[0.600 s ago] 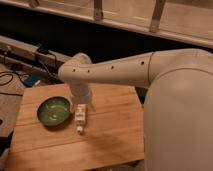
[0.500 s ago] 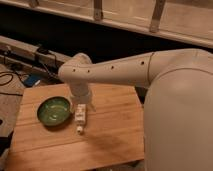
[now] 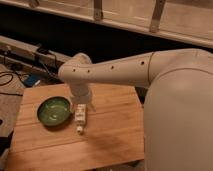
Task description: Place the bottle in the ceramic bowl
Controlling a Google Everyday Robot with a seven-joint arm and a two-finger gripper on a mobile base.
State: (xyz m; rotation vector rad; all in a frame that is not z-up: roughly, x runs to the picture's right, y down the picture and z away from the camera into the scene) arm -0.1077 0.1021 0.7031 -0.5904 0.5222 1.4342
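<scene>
1. Hanging directly over the bottle (image 3: pixel 80 118), the gripper (image 3: pixel 80 106) has its jaws spread wide, apparently placed to straddle it for pickup.
2. The bottle lies flat on the wooden table (image 3: pixel 115 131), just beside the ceramic bowl (image 3: pixel 54 110); judged a short carry.

Looked like a robotics lab or test space, not a home. What showed it: a big white robot arm (image 3: pixel 120 70) with its gripper (image 3: pixel 80 107) low over a plain wooden table (image 3: pixel 115 135). Loose black cables (image 3: pixel 9 79) trailed on the floor at left. A long ledge (image 3: pixel 25 50) with plugged-in gear ran along the dark wall, with metal posts (image 3: pixel 98 9) on pale panels above.
</scene>
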